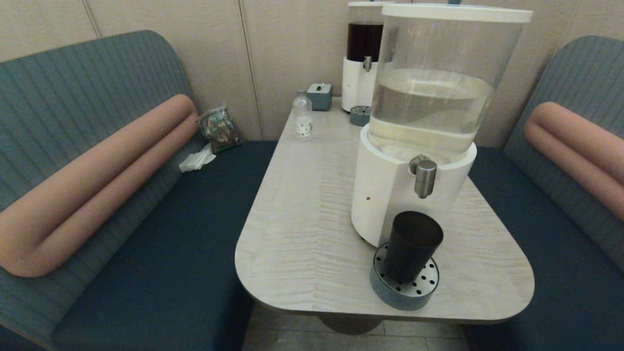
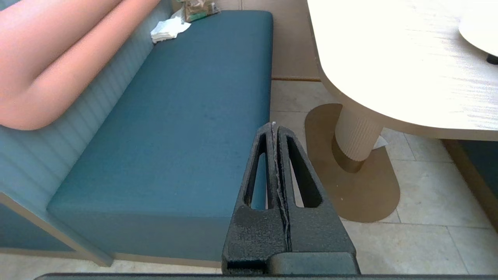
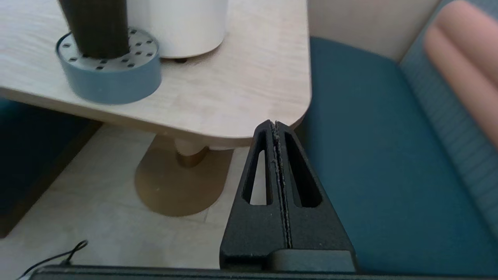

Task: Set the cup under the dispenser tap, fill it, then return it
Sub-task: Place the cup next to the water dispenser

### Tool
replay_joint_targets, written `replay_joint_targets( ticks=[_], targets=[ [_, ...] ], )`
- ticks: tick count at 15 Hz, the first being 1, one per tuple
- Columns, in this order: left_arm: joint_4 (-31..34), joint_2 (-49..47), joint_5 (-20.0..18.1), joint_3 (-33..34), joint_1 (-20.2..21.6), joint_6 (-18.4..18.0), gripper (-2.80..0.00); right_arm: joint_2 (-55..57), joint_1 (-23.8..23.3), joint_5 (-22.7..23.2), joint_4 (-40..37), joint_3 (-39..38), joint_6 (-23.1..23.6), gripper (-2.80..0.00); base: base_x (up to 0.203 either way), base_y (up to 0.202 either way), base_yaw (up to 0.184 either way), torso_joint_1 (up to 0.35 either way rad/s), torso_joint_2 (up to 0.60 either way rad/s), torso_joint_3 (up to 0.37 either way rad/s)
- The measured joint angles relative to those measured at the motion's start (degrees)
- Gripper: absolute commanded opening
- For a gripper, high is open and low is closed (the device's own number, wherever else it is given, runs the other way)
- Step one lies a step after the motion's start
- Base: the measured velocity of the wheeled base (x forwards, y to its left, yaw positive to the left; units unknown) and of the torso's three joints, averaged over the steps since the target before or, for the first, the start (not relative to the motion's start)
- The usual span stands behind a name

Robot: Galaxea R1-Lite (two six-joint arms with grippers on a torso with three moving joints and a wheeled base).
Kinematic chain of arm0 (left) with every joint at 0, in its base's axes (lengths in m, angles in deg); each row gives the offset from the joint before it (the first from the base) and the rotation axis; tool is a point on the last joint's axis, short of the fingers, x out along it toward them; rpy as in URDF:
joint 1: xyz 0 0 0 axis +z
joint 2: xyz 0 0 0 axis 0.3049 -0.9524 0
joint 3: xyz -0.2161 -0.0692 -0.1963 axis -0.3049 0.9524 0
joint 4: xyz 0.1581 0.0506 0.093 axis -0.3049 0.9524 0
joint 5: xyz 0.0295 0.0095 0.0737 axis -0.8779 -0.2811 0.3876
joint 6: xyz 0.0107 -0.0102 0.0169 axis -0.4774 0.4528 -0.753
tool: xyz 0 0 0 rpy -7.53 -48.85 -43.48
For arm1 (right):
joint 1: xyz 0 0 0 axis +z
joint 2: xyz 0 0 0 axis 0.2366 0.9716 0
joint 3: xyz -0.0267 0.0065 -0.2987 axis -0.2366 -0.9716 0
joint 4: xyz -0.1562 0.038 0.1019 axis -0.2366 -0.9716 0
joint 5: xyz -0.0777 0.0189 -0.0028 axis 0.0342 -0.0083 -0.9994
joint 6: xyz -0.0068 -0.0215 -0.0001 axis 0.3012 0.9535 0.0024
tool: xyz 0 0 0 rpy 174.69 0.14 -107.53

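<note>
Where visible, bottle (image 1: pixel 302 118) label unreadable

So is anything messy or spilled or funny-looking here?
Nothing is spilled on the table. The cup stands upright on the drip tray below the dispenser tap. The only untidy bit is a crumpled white tissue and a wrinkled packet left on the bench. The left gripper and right gripper are shut, away from the cup.

A pale wood-grain table (image 1: pixel 302 229) with rounded corners stands before me on a ribbed pedestal (image 2: pixel 356 134) with a brass-coloured foot, over beige floor tiles (image 2: pixel 428 202). Blue benches (image 1: pixel 161 243) with pink bolsters (image 1: pixel 92 185) flank it, against beige wall panels (image 1: pixel 292 48).
</note>
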Motion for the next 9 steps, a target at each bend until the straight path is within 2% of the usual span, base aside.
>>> replay_joint_targets(
  ticks=[3,9],
  targets=[
    [0.0,0.0,0.0,0.0,0.0,0.0,-2.80,0.0,-0.1,0.4,-5.5,0.6,-2.1,-2.80,0.000,0.000,0.000,0.000,0.00,0.000],
    [0.0,0.0,0.0,0.0,0.0,0.0,-2.80,0.0,-0.1,0.0,-4.5,0.3,-3.7,-2.80,0.000,0.000,0.000,0.000,0.00,0.000]
  ],
)
